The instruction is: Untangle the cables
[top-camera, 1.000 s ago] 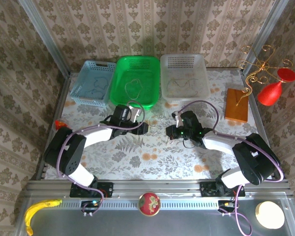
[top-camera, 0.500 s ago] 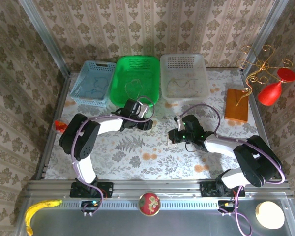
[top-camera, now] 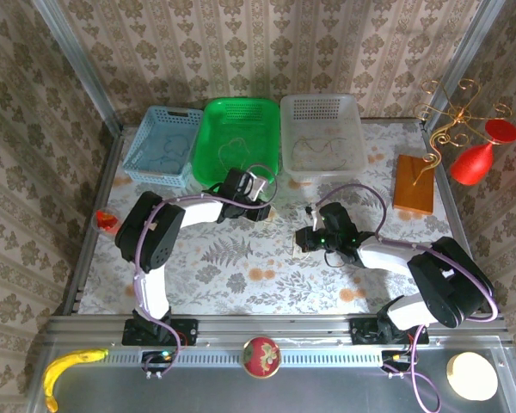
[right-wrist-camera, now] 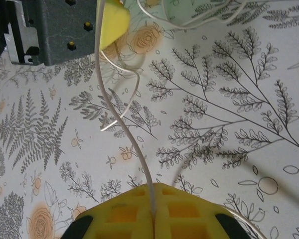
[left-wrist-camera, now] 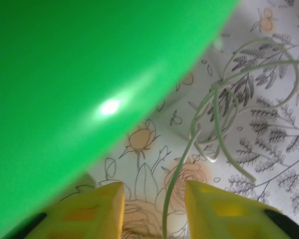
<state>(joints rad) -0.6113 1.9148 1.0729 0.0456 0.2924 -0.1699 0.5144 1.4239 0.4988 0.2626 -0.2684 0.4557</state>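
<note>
Wrist cameras, unlike overhead, show right hand (right-wrist-camera: 153, 189) clamped on whitish cable (right-wrist-camera: 132, 143), left hand (left-wrist-camera: 152, 199) apparently parted astride it.

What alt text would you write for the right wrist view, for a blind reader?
The right gripper, at the bottom edge, is shut on a thin whitish cable. The cable curves up over a fern-and-flower tablecloth toward the left gripper at the top left, beside more loose loops.

Green basket (left-wrist-camera: 79, 74), whitish cable (right-wrist-camera: 135, 145), yellow right claw (right-wrist-camera: 153, 191), fern-and-flower printed table (right-wrist-camera: 239, 164)
</note>
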